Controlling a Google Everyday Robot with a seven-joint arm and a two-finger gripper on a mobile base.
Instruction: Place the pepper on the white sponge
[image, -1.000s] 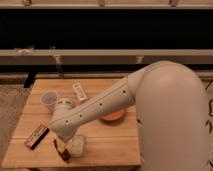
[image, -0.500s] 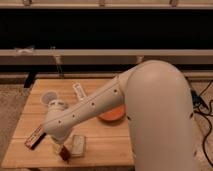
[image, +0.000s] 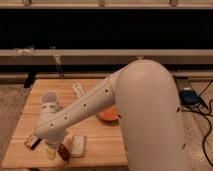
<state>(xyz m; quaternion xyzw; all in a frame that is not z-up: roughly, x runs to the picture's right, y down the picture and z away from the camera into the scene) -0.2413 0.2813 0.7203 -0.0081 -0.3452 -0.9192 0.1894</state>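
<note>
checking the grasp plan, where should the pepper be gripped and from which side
Likely across its middle, from above: the pepper is slim and sits close beside the white sponge, leaving little side room. The gripper hangs beside it at the front left of the table.

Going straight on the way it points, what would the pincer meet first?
Likely the wooden table right under it: the pincer hangs by the pepper, beside the white sponge. Depth is unclear.
</note>
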